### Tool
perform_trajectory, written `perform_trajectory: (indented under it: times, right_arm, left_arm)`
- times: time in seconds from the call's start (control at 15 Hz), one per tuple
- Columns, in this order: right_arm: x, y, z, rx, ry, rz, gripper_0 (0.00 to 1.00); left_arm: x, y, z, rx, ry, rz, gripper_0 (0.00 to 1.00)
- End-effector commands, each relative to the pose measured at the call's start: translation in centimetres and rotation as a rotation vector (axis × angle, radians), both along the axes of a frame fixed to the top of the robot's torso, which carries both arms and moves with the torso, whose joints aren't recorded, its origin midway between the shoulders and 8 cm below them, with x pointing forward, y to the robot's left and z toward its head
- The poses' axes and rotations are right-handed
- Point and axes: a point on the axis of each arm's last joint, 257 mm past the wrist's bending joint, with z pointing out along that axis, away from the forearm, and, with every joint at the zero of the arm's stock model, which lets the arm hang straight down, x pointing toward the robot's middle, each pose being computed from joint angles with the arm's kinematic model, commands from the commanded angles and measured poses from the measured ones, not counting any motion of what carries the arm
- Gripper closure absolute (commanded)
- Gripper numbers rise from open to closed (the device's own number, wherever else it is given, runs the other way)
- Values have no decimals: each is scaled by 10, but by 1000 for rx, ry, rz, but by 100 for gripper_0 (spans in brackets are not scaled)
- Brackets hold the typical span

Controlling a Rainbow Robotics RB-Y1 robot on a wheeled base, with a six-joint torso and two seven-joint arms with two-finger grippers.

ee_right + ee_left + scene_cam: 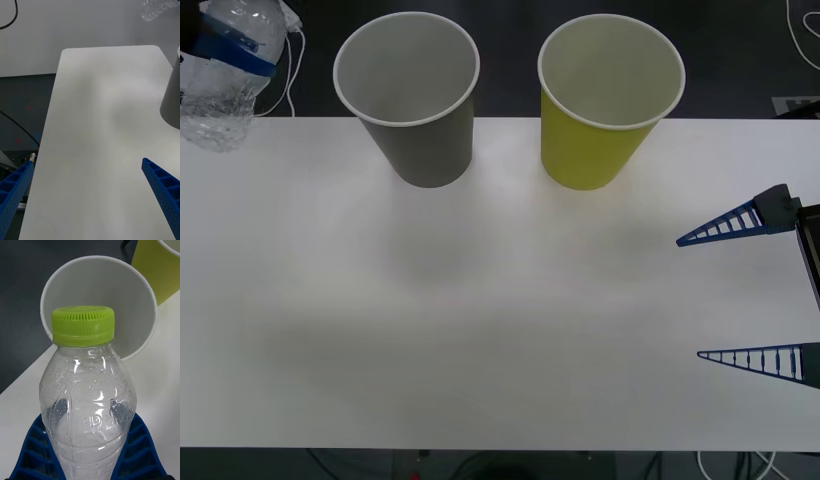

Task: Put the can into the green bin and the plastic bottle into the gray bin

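Observation:
My left gripper [228,45] is raised at the far left corner, shut on the plastic bottle [225,85], which is clear with a lime-green cap [83,325]. In the left wrist view the blue fingers [35,450] clasp the plastic bottle [88,401] low on its body, and the gray bin [99,296] opens just beyond the cap. The gray bin [408,95] and the green bin [610,100] stand upright side by side at the table's far edge. My right gripper [688,298] is open at the right, over bare table. The can is out of view.
The white table [480,300] stretches from the bins to the near edge. The gray bin's wall [172,101] shows at the side of the right wrist view. Dark floor with cables [800,30] lies beyond the far edge.

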Motion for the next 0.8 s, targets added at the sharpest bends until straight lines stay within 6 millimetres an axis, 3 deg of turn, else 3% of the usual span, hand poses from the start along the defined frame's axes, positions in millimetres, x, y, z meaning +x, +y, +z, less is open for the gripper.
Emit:
perform_trajectory:
  times: [0.07, 0.4, 0.8]
  right_arm:
    - [0, 0, 0, 0, 0, 0, 0]
    - [0, 0, 0, 0, 0, 0, 0]
    - [0, 0, 0, 0, 0, 0, 0]
  left_arm:
    - [11, -6, 13, 36, 11, 2, 100]
    - [34, -25, 28, 105, 36, 4, 100]
    - [58, -68, 34, 82, 61, -14, 100]
